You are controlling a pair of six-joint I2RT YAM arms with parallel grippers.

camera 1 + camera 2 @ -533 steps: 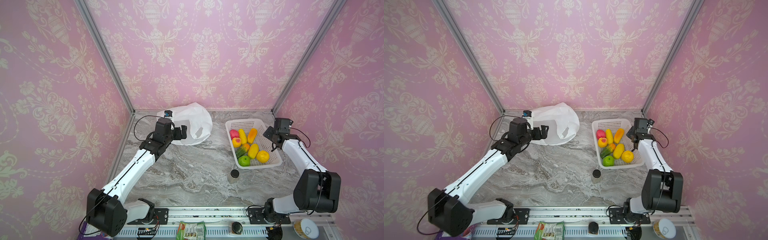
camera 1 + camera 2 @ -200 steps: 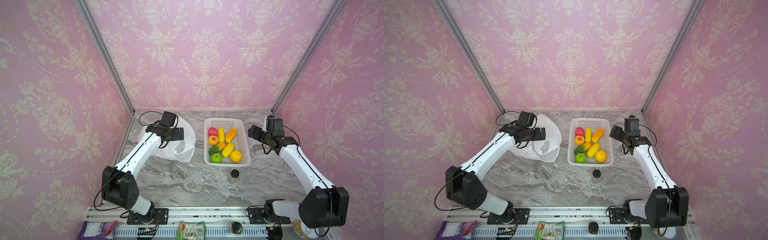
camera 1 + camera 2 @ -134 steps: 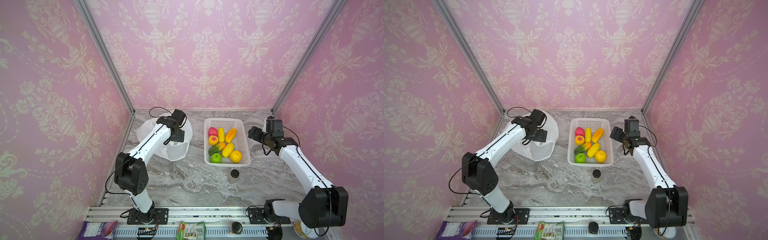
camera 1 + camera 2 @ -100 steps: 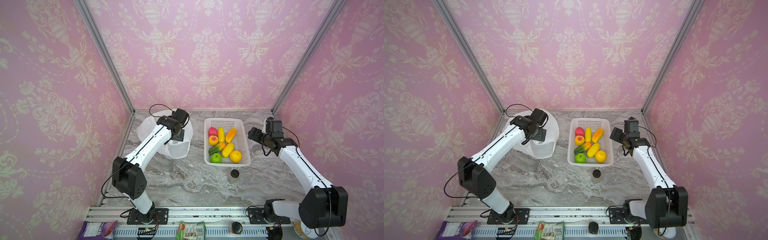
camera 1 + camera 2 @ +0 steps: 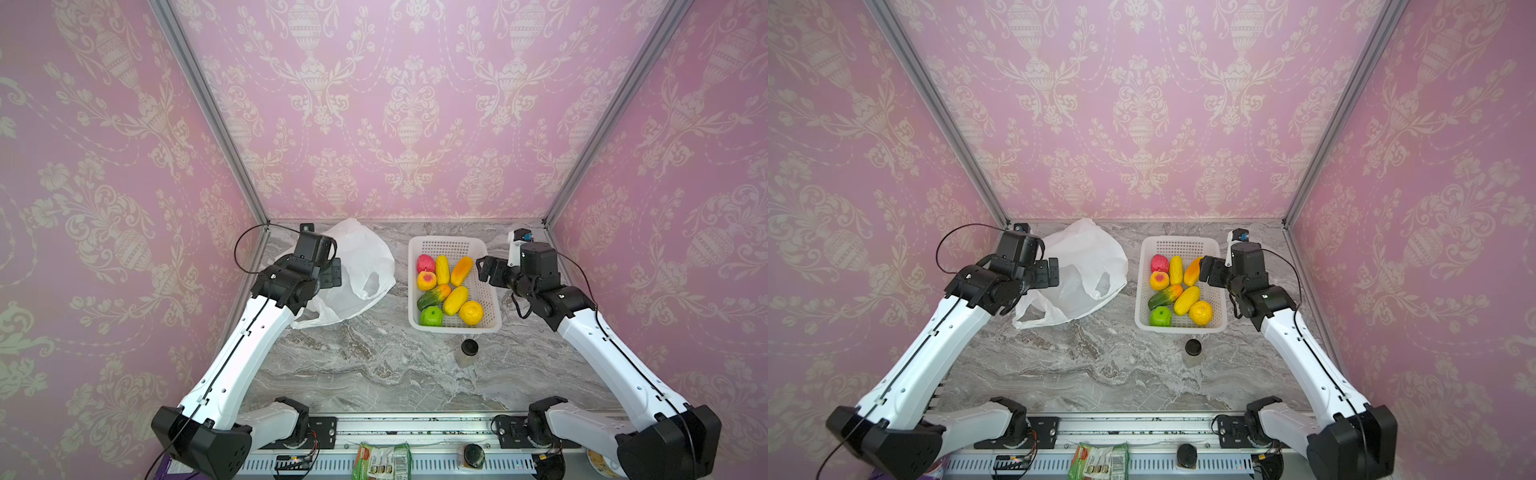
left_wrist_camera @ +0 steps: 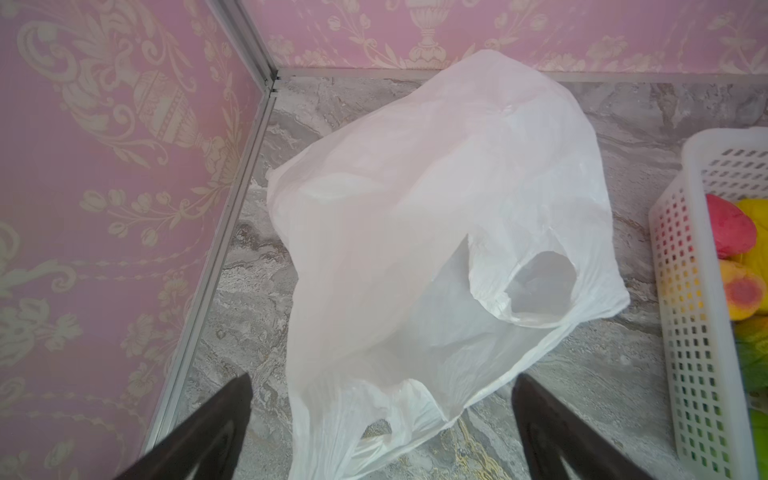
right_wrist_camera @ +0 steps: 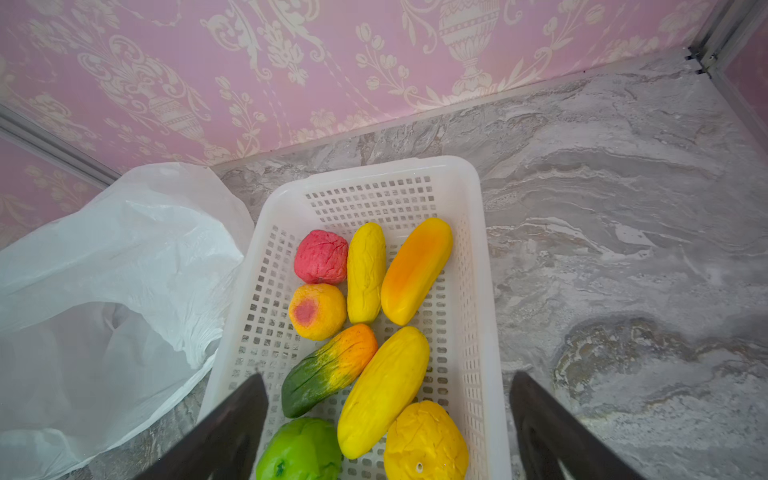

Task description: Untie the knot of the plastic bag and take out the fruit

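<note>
We see both grippers released, nothing held. Left gripper [image 6: 382,380] hangs over the bag [image 5: 357,266], right gripper [image 7: 387,377] over the basket's [image 5: 453,326] right rim. Bag lies slack on the table, back left, handles [image 6: 598,299] loose and apart. Fruit [image 5: 446,286], eight pieces, sits in the basket, just right of the bag.

The left arm [image 5: 249,345] stretched from its base at the near edge toward the back left corner, wrist bent so the left claw [image 5: 335,272] pointed toward the middle, its dark fingers [image 6: 208,428] spread wide with nothing gripped. The right arm [image 5: 615,361] stretched likewise up the right side, the right claw [image 5: 483,268] aimed leftward, fingers [image 7: 552,428] equally wide apart and empty.
</note>
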